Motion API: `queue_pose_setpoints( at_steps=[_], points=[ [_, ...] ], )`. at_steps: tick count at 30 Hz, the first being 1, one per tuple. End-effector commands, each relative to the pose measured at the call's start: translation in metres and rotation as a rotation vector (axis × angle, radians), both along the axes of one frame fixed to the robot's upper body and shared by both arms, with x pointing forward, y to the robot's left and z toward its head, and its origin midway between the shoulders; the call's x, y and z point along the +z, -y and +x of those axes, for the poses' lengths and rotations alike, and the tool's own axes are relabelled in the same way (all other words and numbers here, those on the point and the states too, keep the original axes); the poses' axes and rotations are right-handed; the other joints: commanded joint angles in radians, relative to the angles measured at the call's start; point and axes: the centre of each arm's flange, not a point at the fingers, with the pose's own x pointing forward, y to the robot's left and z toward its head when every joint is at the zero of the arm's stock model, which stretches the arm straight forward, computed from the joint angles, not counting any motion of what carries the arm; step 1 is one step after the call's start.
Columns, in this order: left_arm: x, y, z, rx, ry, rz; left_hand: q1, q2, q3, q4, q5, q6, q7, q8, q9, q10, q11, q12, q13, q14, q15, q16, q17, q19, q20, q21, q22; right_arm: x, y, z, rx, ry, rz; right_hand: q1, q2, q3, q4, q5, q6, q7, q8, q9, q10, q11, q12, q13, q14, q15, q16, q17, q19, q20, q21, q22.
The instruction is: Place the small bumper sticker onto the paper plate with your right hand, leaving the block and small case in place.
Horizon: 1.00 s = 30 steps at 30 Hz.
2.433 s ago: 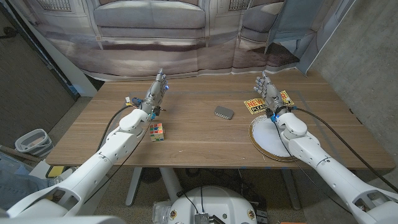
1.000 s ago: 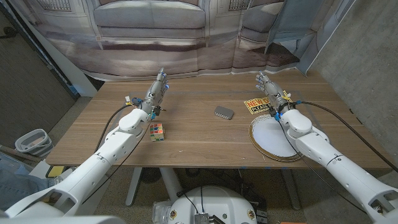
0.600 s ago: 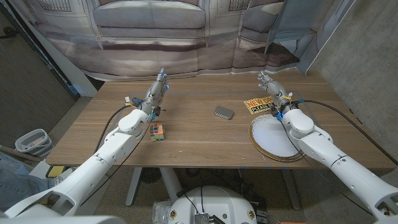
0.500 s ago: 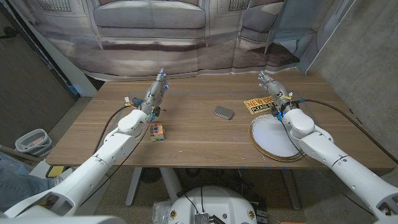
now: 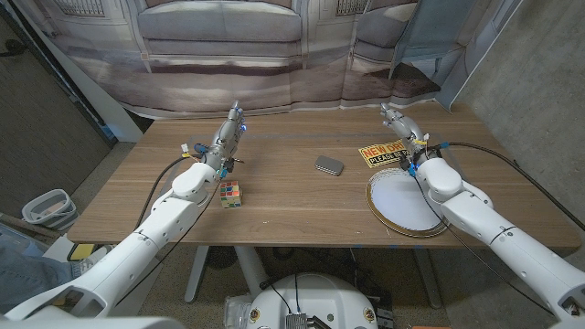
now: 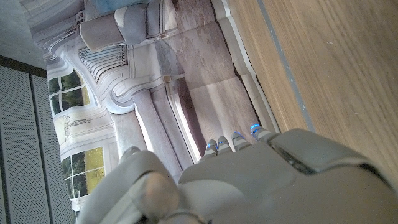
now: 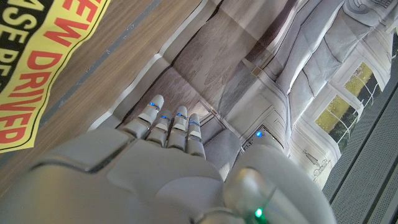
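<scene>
My right hand (image 5: 399, 127) hangs over the sticker's (image 5: 381, 153) far end, fingers straight, holding nothing. Sticker flat on table, just behind the plate (image 5: 403, 203) rim. Left hand (image 5: 230, 133) empty, fingers extended. Block (image 5: 229, 194), case (image 5: 329, 164) apart.

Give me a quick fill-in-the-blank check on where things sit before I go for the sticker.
1. The bumper sticker lies on the wood just behind the paper ____.
2. The colourful block sits nearest the robot's ____ arm.
3. The small case lies between the block and the ____.
4. The right hand is above the sticker's ____ end.

Missing words: plate; left; sticker; left
</scene>
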Motion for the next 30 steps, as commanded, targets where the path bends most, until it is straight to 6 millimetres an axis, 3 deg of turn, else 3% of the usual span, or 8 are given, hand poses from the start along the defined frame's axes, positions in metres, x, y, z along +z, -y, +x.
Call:
queue_pose_setpoints(
  at_steps=[1,22,30],
  points=[
    [0.003,0.0007,0.0008,-0.007,-0.003,-0.001,0.014,0.003,-0.008,0.001,0.005,-0.044,0.002,0.005,0.003,-0.079,0.004,0.007,0.004,-0.098,0.004,0.006,0.006,-0.141,-0.015,0.007,0.005,0.0042,0.0003,-0.0002,-0.054,0.01,-0.048,0.015,0.003,0.003,-0.007,0.005,0.007,-0.004,0.01,0.002,0.013,-0.004,0.004,0.003,0.017,-0.005,0.005,0.005,0.017,-0.057,-0.006,0.001],
    [0.006,0.0024,0.0021,-0.009,-0.015,0.029,0.018,0.008,-0.013,0.0,0.004,-0.046,0.007,0.004,0.003,-0.092,0.006,0.004,0.004,-0.108,0.006,0.004,0.006,-0.152,-0.019,0.006,0.005,0.007,0.0018,-0.0031,-0.146,0.034,-0.129,0.023,0.002,0.001,-0.014,0.007,0.009,-0.009,0.009,0.003,0.017,-0.005,0.004,0.003,0.019,-0.007,0.003,0.005,0.022,-0.054,-0.017,0.001],
    [0.0058,0.0014,-0.0007,0.008,0.028,0.008,0.03,0.013,-0.017,-0.004,0.004,-0.003,-0.005,0.018,0.002,-0.049,-0.007,0.02,0.004,-0.073,-0.002,0.016,0.005,-0.122,-0.021,0.019,0.004,0.0094,0.0001,-0.0058,-0.184,0.042,-0.167,0.025,0.002,0.0,-0.016,0.008,0.012,-0.01,0.009,0.003,0.018,-0.008,0.003,0.003,0.022,-0.009,0.003,0.005,0.024,-0.055,-0.021,0.001]
  ],
)
